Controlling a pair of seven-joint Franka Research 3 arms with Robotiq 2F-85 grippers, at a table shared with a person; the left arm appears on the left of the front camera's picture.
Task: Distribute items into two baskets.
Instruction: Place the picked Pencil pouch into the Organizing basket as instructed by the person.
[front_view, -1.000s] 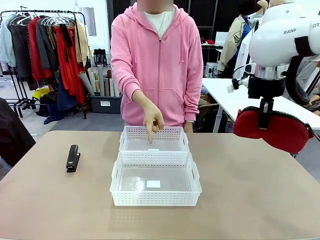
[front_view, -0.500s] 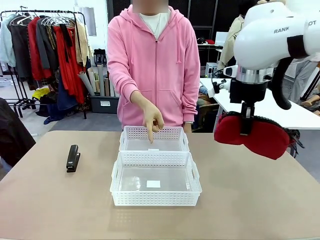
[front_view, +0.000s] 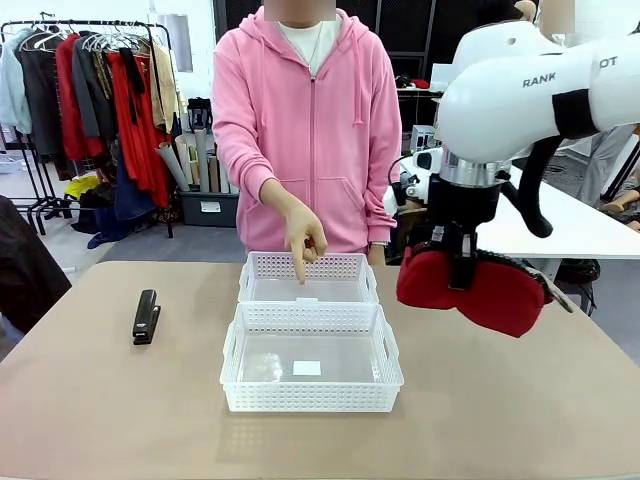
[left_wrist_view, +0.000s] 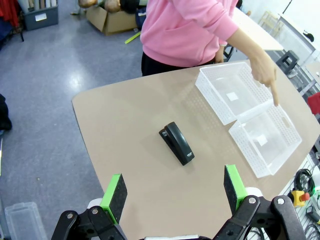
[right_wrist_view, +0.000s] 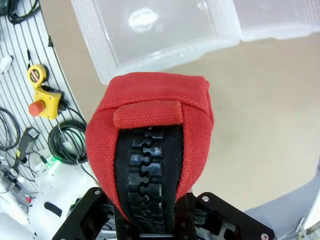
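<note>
Red fabric pouch (front_view: 502, 300), white lattice baskets (front_view: 310, 397).

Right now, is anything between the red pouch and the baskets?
The right gripper holds the red pouch in the air, right of the near basket; nothing stands between. Over the far basket, the person's hand points down.

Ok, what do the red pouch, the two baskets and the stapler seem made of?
Red pouch: woven cloth, matte, coarse weave visible; black zipper teeth, likely plastic. Larger basket and narrower basket: translucent white plastic, glossy, perforated walls. Stapler: smooth black shell, probably plastic; cannot tell further.
</note>
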